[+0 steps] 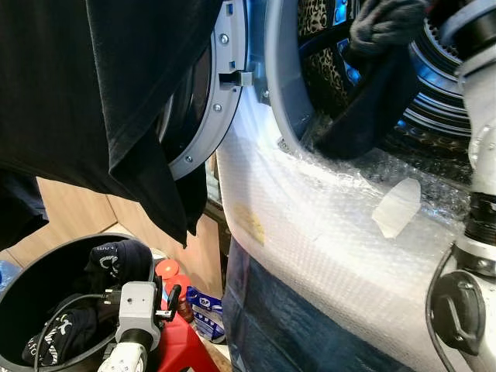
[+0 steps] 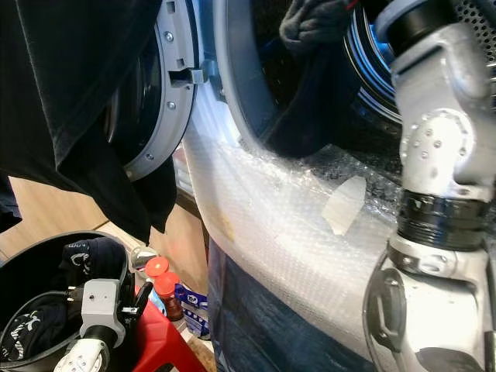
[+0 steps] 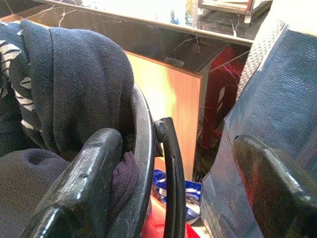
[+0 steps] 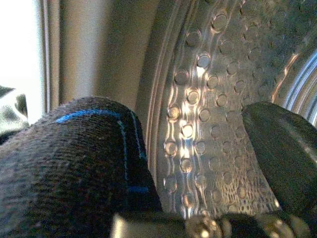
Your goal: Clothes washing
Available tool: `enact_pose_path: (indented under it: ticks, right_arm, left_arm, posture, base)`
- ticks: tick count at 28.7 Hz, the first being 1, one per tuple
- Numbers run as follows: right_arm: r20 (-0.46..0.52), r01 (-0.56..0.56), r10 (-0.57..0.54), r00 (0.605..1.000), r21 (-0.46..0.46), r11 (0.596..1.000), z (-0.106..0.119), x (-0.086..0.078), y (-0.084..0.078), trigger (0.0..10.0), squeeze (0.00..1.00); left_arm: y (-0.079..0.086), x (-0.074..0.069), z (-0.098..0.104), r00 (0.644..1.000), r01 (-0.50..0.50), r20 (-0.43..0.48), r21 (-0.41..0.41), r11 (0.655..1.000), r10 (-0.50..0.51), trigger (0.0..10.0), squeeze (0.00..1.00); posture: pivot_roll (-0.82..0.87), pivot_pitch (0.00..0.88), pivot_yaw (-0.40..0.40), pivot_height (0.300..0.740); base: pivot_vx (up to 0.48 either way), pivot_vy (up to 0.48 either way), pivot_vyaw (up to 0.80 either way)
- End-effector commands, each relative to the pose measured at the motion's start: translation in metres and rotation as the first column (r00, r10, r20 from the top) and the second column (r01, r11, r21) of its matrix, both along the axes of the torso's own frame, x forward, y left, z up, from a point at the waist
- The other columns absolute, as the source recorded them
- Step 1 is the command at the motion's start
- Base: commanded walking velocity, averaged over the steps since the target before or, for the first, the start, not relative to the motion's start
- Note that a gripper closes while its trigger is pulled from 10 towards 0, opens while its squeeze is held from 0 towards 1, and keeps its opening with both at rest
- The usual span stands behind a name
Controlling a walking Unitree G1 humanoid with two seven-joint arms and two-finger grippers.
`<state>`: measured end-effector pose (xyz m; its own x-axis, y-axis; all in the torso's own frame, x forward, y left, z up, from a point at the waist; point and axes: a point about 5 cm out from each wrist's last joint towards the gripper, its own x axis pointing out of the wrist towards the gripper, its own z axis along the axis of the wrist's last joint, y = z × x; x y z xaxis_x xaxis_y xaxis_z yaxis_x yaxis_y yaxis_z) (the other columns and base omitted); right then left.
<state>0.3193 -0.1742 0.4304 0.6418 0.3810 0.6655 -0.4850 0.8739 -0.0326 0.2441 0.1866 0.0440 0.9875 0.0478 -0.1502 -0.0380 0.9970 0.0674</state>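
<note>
Up high, reaching into the round mouth of the white washing machine (image 1: 310,232): the silver right arm (image 2: 438,155), its right gripper (image 4: 198,148) inside the shiny metal drum with little holes (image 4: 208,99). Fingers apart in the right wrist view, one finger (image 4: 285,148) bare beside the drum wall, dark knitted cloth with thin blue lines (image 4: 74,163) lying over the other side. Hard to tell if truly pinched. Hanging over the grey door rim, half in and half out: dark blue piece of clothing (image 1: 372,85). Stuck over the machine's front: clear bubble wrap (image 1: 349,225). Draped on the left, over the open round door (image 1: 205,93): big black cloth (image 1: 101,85). Down low: left gripper (image 3: 173,173) spread wide, one finger (image 3: 79,178) inside the round black laundry basket (image 1: 23,279), touching the dark clothes with white marks (image 1: 54,333), rim and handle between the fingers. Beside the basket: red plastic stool (image 1: 182,341) and bottles with red caps (image 2: 159,271).
</note>
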Motion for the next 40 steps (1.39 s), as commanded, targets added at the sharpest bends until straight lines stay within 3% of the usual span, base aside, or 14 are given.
enact_pose_path:
  ticks: [1, 5, 7, 9, 16, 25, 27, 28, 30, 33, 35, 38, 39, 40]
  right_arm:
    - [-0.022, 0.011, -0.011, 1.000, -0.006, 1.000, -0.004, -0.002, -0.002, 10.0, 0.00]
    - [-0.041, 0.102, -0.104, 0.994, -0.053, 0.993, -0.012, 0.003, -0.008, 10.0, 0.00]
    - [-0.011, 0.217, -0.221, 0.975, -0.145, 0.965, -0.016, 0.007, -0.009, 10.0, 0.00]
    - [-0.002, 0.280, -0.284, 0.959, -0.173, 0.944, -0.019, 0.010, -0.011, 10.0, 0.00]
    - [0.022, 0.420, -0.420, 0.907, -0.120, 0.900, -0.010, 0.022, -0.025, 10.0, 0.00]
    - [0.044, 0.635, -0.637, 0.769, -0.162, 0.755, -0.003, 0.047, -0.042, 10.0, 0.00]
    - [0.083, 0.697, -0.696, 0.713, -0.198, 0.690, -0.001, 0.050, -0.043, 10.0, 0.00]
    - [0.148, 0.745, -0.734, 0.663, -0.225, 0.628, 0.002, 0.050, -0.042, 10.0, 0.00]
    - [0.218, 0.784, -0.755, 0.618, -0.244, 0.571, 0.006, 0.050, -0.039, 10.0, 0.00]
    - [0.214, 0.771, -0.741, 0.636, -0.219, 0.598, 0.008, 0.049, -0.037, 10.0, 0.00]
    - [0.237, 0.785, -0.748, 0.620, -0.216, 0.581, 0.011, 0.048, -0.038, 10.0, 0.00]
    - [0.271, 0.818, -0.772, 0.575, -0.207, 0.537, 0.013, 0.046, -0.043, 10.0, 0.00]
    - [0.297, 0.849, -0.796, 0.527, -0.211, 0.484, 0.013, 0.045, -0.049, 10.0, 0.00]
    - [0.308, 0.863, -0.806, 0.505, -0.212, 0.459, 0.013, 0.044, -0.051, 10.0, 0.00]
  left_arm:
    - [-0.005, -0.004, -0.008, 0.999, 0.023, -0.036, -0.009, 1.000, -0.023, 10.0, 0.00]
    - [-0.006, -0.002, -0.007, 0.999, 0.028, -0.033, -0.009, 1.000, -0.028, 10.0, 0.00]
    - [-0.006, -0.001, -0.006, 0.999, 0.031, -0.031, -0.007, 0.999, -0.031, 10.0, 0.00]
    - [-0.006, -0.001, -0.006, 0.999, 0.032, -0.031, -0.007, 0.999, -0.033, 10.0, 0.00]
    - [-0.008, -0.001, -0.005, 0.999, 0.035, -0.030, -0.012, 0.999, -0.035, 10.0, 0.00]
    - [-0.008, 0.000, -0.005, 0.999, 0.036, -0.027, -0.013, 0.999, -0.037, 10.0, 0.00]
    - [-0.008, 0.000, -0.005, 0.999, 0.034, -0.026, -0.013, 0.999, -0.035, 10.0, 0.00]
    - [-0.008, 0.000, -0.005, 0.999, 0.033, -0.025, -0.012, 0.999, -0.033, 10.0, 0.00]
    - [-0.007, 0.000, -0.005, 0.999, 0.031, -0.024, -0.010, 0.999, -0.032, 10.0, 0.00]
    - [-0.006, -0.001, -0.004, 0.999, 0.025, -0.022, -0.008, 1.000, -0.025, 10.0, 0.00]
    - [-0.005, -0.002, -0.004, 0.999, 0.023, -0.023, -0.008, 1.000, -0.023, 10.0, 0.00]
    - [-0.004, -0.003, -0.005, 0.999, 0.024, -0.025, -0.006, 1.000, -0.024, 10.0, 0.00]
    - [-0.004, -0.003, -0.006, 0.999, 0.027, -0.028, -0.006, 1.000, -0.027, 10.0, 0.00]
    - [-0.004, -0.003, -0.006, 0.999, 0.028, -0.028, -0.006, 1.000, -0.028, 10.0, 0.00]
  posture:
    - [0.11, 0.000, 0.004, 0.740]
    - [0.11, 0.000, 0.003, 0.740]
    - [0.11, 0.000, 0.004, 0.740]
    - [0.11, 0.000, 0.005, 0.740]
    - [0.11, 0.000, 0.001, 0.740]
    - [0.12, 0.000, 0.002, 0.740]
    - [0.12, 0.000, 0.002, 0.740]
    - [0.13, 0.000, -0.003, 0.740]
    - [0.13, 0.000, -0.004, 0.740]
    - [0.14, 0.000, -0.007, 0.740]
    - [0.14, 0.000, -0.007, 0.740]
    - [0.13, 0.000, -0.005, 0.740]
    - [0.13, 0.000, -0.005, 0.740]
    - [0.13, 0.000, -0.005, 0.740]
  base:
    - [0.000, 0.000, 0.00]
    - [0.000, 0.000, 0.00]
    - [0.000, 0.000, 0.00]
    - [0.000, 0.000, 0.00]
    - [0.000, 0.000, 0.00]
    - [0.000, 0.000, 0.00]
    - [0.000, 0.000, 0.00]
    - [0.000, 0.000, 0.00]
    - [0.000, 0.000, 0.00]
    - [0.000, 0.000, 0.00]
    - [0.000, 0.000, 0.00]
    - [0.000, 0.000, 0.00]
    - [0.000, 0.000, 0.00]
    - [0.000, 0.000, 0.00]
